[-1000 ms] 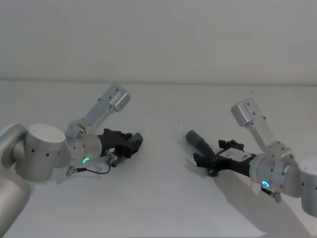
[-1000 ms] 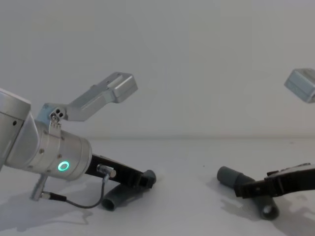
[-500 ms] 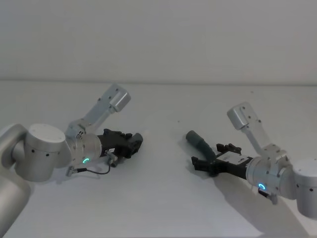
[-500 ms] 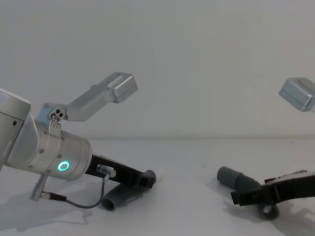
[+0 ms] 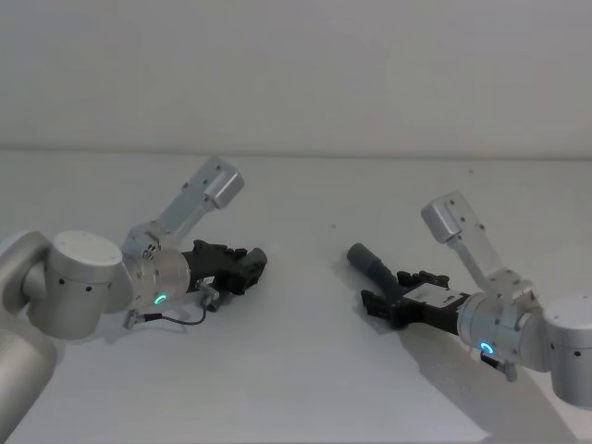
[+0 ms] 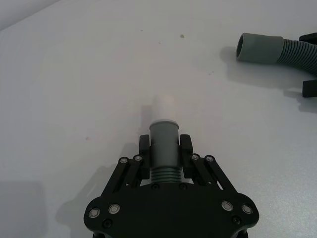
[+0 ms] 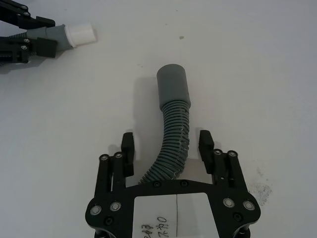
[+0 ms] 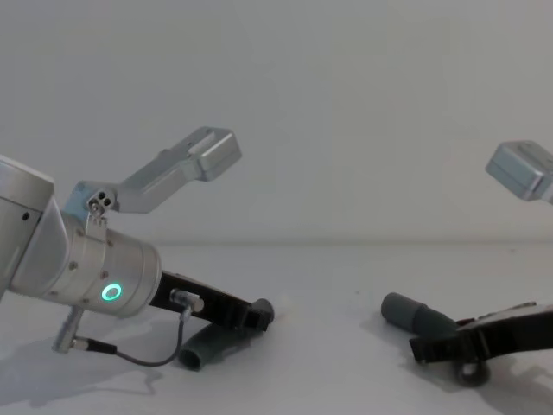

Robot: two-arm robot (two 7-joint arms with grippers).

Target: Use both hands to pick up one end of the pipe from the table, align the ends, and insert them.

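Observation:
The pipe lies on the white table (image 5: 296,379) as two pieces. My left gripper (image 6: 164,148) is shut on the grey cuff of the left piece (image 6: 163,141), low over the table, and the white stub tip (image 6: 163,106) sticks out past the fingers. In the head view this gripper (image 5: 244,265) is left of centre. The right piece (image 7: 173,129) is a ribbed hose with a wide grey socket cuff (image 7: 173,84). It rests on the table between the fingers of my open right gripper (image 7: 167,146), with a gap on both sides. The socket cuff (image 5: 359,253) points toward the left piece.
The two pieces are about a gripper length apart, with bare table between them (image 5: 305,268). A cable (image 8: 130,354) loops from the left wrist down to the table. The plain wall (image 5: 296,74) stands behind.
My right gripper has slid forward and lower along the right hose piece, so its fingers now straddle the ribbed part. The left gripper and its piece have not moved.

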